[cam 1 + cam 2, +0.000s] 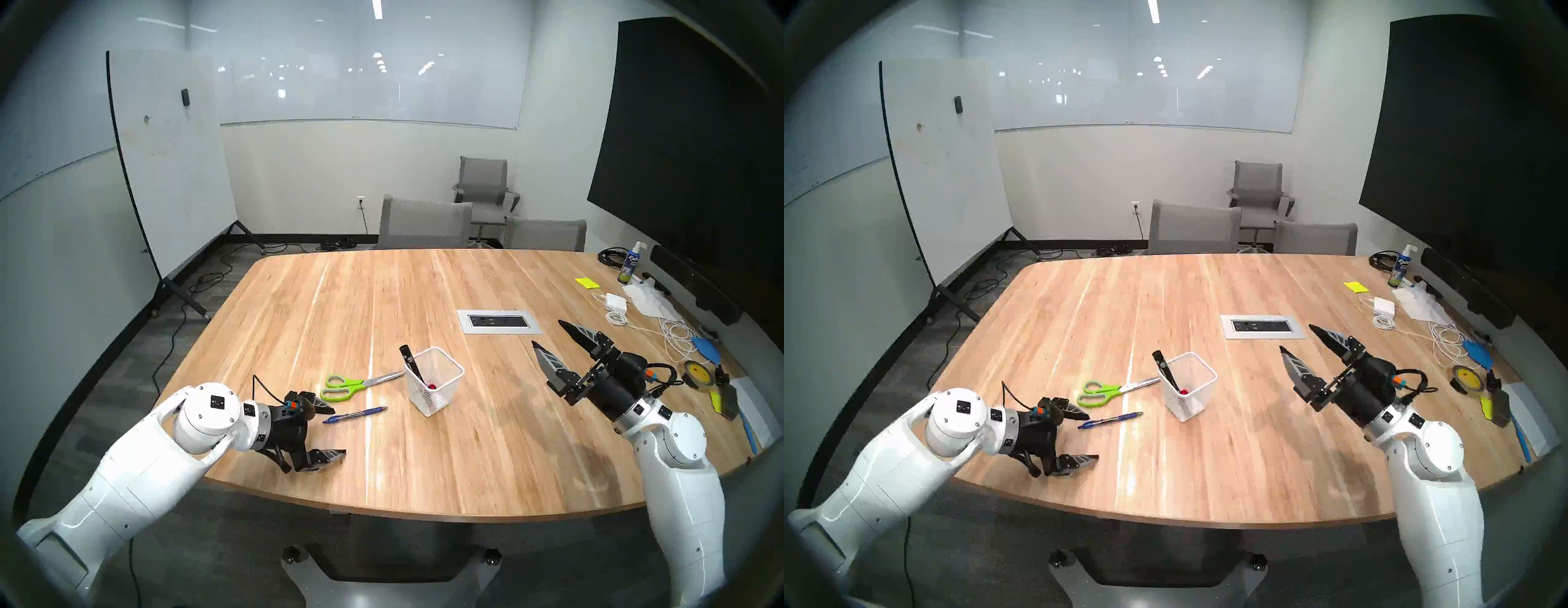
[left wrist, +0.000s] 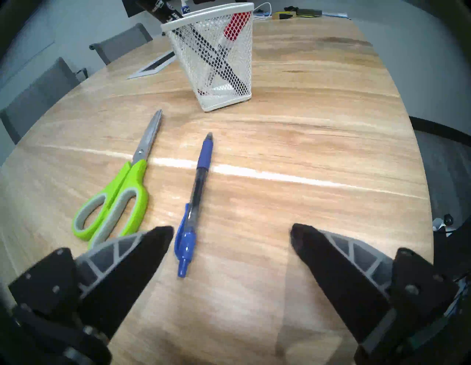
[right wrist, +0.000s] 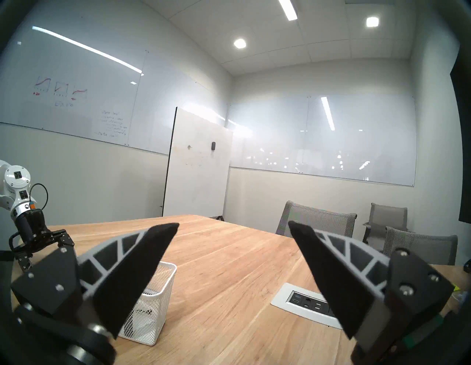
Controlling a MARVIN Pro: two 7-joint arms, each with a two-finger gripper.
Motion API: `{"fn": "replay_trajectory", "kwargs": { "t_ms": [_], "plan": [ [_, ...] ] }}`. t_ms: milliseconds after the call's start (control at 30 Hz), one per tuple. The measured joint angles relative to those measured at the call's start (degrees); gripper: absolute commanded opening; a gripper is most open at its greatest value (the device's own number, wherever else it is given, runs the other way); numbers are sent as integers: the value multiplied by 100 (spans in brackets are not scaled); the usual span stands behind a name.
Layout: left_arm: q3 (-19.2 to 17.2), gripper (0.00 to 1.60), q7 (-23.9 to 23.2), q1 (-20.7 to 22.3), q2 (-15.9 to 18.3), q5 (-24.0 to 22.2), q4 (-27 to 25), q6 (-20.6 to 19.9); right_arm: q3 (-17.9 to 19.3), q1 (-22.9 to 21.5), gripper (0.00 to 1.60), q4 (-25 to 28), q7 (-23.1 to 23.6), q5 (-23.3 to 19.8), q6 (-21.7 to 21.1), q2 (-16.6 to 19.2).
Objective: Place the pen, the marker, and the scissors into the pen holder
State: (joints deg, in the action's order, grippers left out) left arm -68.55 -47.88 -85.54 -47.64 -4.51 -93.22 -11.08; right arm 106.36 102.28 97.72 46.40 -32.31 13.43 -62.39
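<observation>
Pen (image 1: 355, 415) and green scissors (image 1: 357, 385) lie left of the white pen holder (image 1: 434, 381); far right, a spray bottle (image 1: 628, 263) reads "Expo". Both grippers, left gripper (image 1: 331, 432) and right gripper (image 1: 550, 335), are spread, empty.

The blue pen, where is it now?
In the head view, the pen lies flat on the table, left of the pen holder, near the scissors.

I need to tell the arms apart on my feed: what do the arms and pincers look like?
Both arms have glossy white shells with rounded joints bearing small black square ports. Each black wrist carries an orange-and-teal connector and a looping black cable. The left pincer and right pincer have two tapered black fingers with grey ribbed backs.
</observation>
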Motion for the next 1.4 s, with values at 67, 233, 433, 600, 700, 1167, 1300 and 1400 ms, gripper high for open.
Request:
{"fn": "replay_trajectory", "kwargs": {
  "t_ms": [67, 233, 433, 600, 700, 1167, 1300, 1400],
  "plan": [
    [21, 160, -4, 47, -36, -19, 64, 14, 0, 0, 160, 0, 0, 0, 0, 0],
    [91, 160, -48, 157, -115, -74, 210, 35, 0, 0, 160, 0, 0, 0, 0, 0],
    [156, 160, -116, 290, -199, -136, 382, 51, 0, 0, 160, 0, 0, 0, 0, 0],
    [208, 160, -166, 402, -273, -195, 526, 49, 0, 0, 160, 0, 0, 0, 0, 0],
    [231, 160, -195, 462, -317, -243, 613, 20, 0, 0, 160, 0, 0, 0, 0, 0],
    [376, 35, -254, 666, -431, -334, 837, -21, 0, 0, 160, 0, 0, 0, 0, 0],
    [392, 0, -253, 696, -432, -325, 850, -17, 0, 0, 160, 0, 0, 0, 0, 0],
    [399, 0, -255, 710, -420, -320, 857, -7, 0, 0, 160, 0, 0, 0, 0, 0]
  ]
}}
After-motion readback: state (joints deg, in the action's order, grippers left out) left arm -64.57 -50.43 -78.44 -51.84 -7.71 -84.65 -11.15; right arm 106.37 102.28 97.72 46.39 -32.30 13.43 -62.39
